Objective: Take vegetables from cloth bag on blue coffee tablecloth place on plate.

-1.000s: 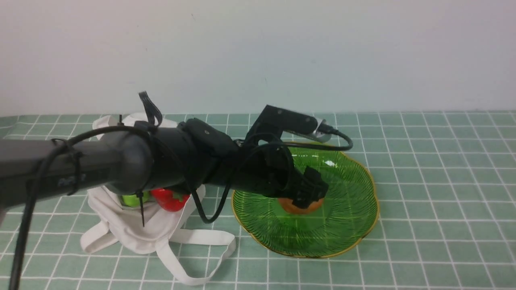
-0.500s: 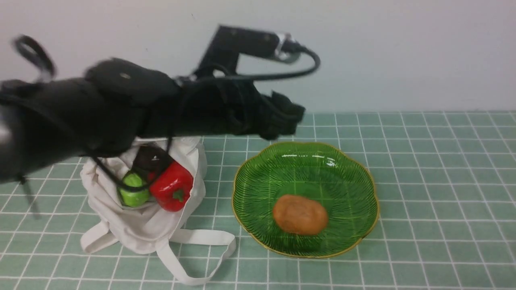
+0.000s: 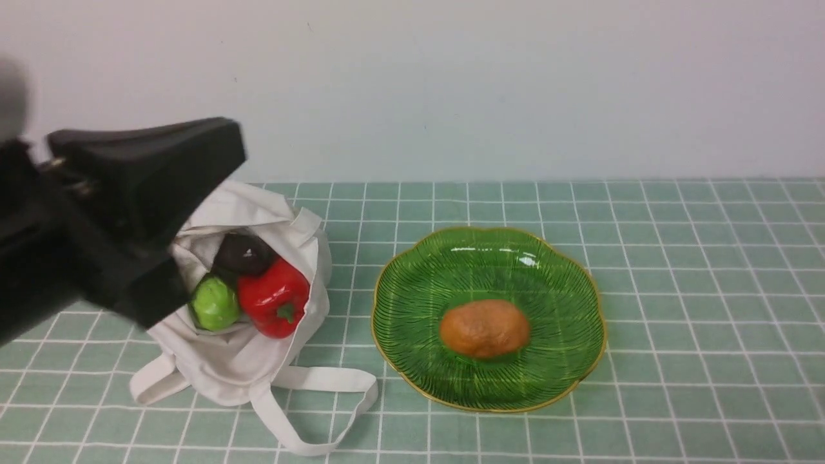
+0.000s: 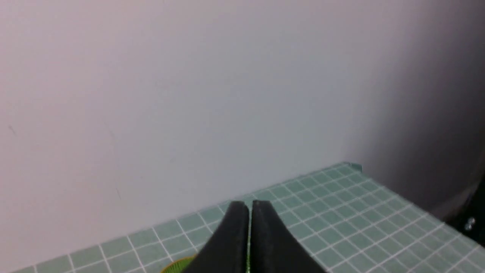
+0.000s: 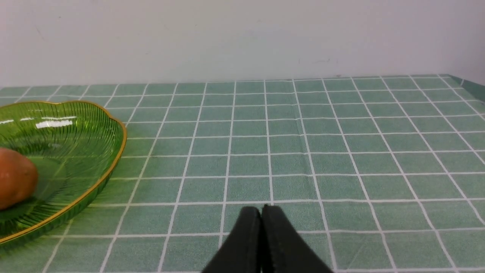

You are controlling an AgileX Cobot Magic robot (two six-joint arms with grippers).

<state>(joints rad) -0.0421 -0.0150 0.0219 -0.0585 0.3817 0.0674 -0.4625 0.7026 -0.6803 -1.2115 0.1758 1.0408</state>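
The brown potato [image 3: 485,328] lies alone on the green plate [image 3: 580,283]. The off-white cloth bag [image 3: 245,367] lies open to the plate's left on the teal grid tablecloth [image 3: 696,258]. In its mouth sit the red bell pepper [image 3: 274,298], the light-green vegetable [image 3: 214,301] and the near-black one [image 3: 245,253]. My left gripper [image 4: 249,204] is shut and empty, raised and facing the wall. My left arm [image 3: 122,206] covers the bag's left side. My right gripper [image 5: 261,208] is shut and empty, low over the cloth to the right of the plate [image 5: 94,125] and potato [image 5: 15,178].
A plain wall stands behind the table. The bag's strap handles [image 3: 322,393] trail toward the front edge. The tablecloth's far right corner [image 4: 352,167] shows in the left wrist view.
My left arm has let go of the potato on the plate, risen and pulled back to the left. The bag's vegetables are now uncovered. The potato has shifted slightly.
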